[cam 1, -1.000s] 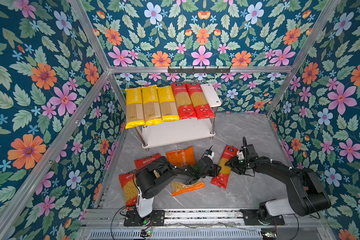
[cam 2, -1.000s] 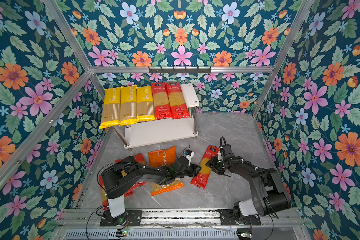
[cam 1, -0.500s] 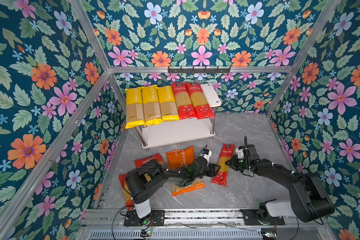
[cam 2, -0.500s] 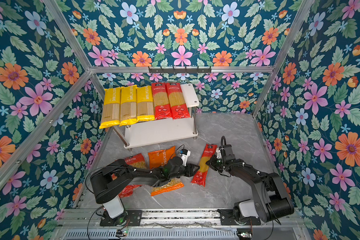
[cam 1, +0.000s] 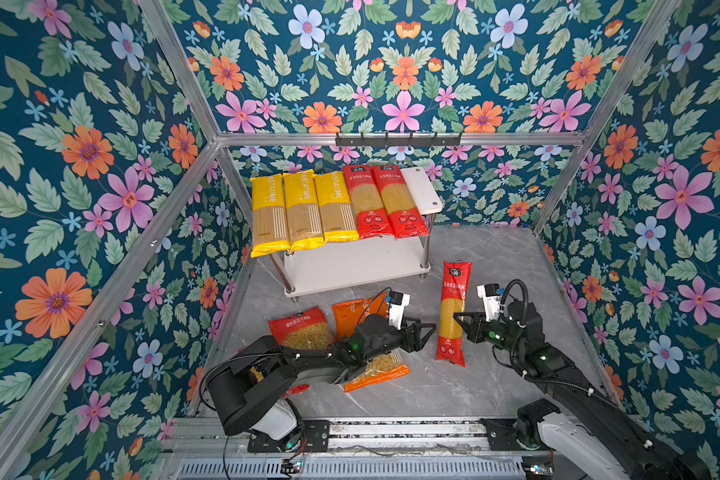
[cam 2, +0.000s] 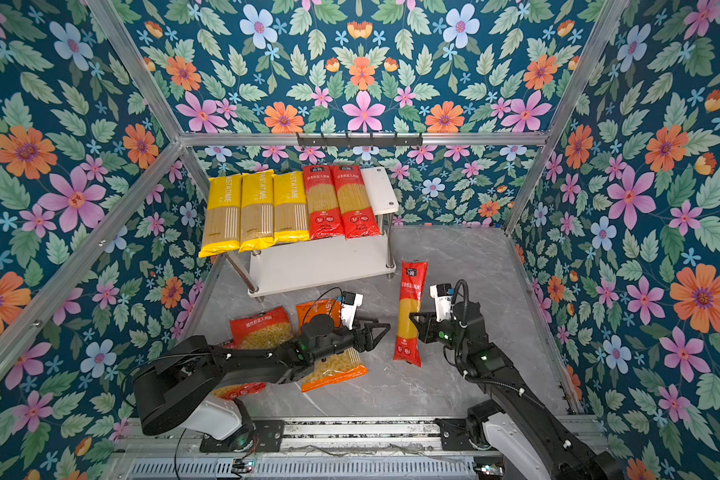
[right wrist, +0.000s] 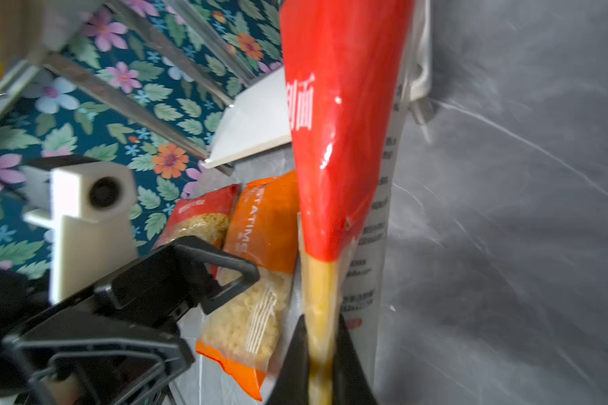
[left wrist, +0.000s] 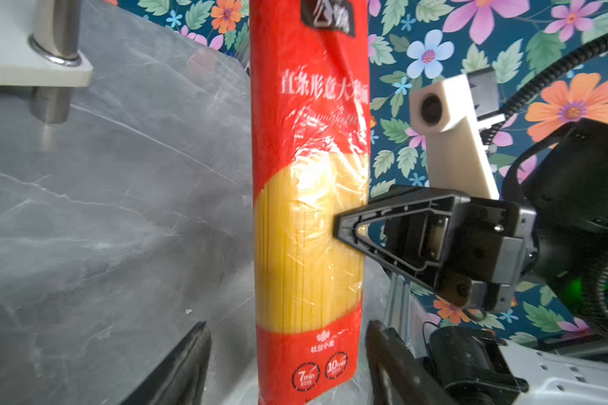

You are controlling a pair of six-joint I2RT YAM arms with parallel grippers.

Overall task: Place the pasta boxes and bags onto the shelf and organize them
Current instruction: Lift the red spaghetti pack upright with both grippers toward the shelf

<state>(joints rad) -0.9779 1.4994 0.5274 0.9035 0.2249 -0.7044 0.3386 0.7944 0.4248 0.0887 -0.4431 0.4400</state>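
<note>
Right of centre in both top views, the long red plastic spaghetti pack [cam 1: 454, 316] [cam 2: 410, 311] sat pinched at mid-length, on its clear yellow window, by the right gripper [cam 1: 459, 319]. The right wrist view showed that gripper [right wrist: 322, 336] clenched on the pack's thin edge. The left gripper [cam 1: 427, 336] was released, its jaws spread just beside the pack and not touching it. I could not tell whether the pack's lower end was clear of the grey marble desk [cam 1: 495, 266].

I judged the step in hand to be carrying this pack to the white two-tier shelf [cam 1: 425, 189]. Its top board held three long yellow spaghetti packs [cam 1: 304, 212] and two long red ones [cam 1: 385, 203], with a bare strip at the right end. The next move called for a lift and a reach toward the upper middle of the frame, then laying the pack in that strip. With only an edge grip, I expected it might swing.

The pack's long axis ran from lower to upper frame, nearly parallel to the shelved packs, with its black-logo end toward the shelf. The orange short pasta bag [cam 1: 375, 365] and a red short one [cam 1: 302, 332] lay on the desk at lower centre, yet to be shelved.
</note>
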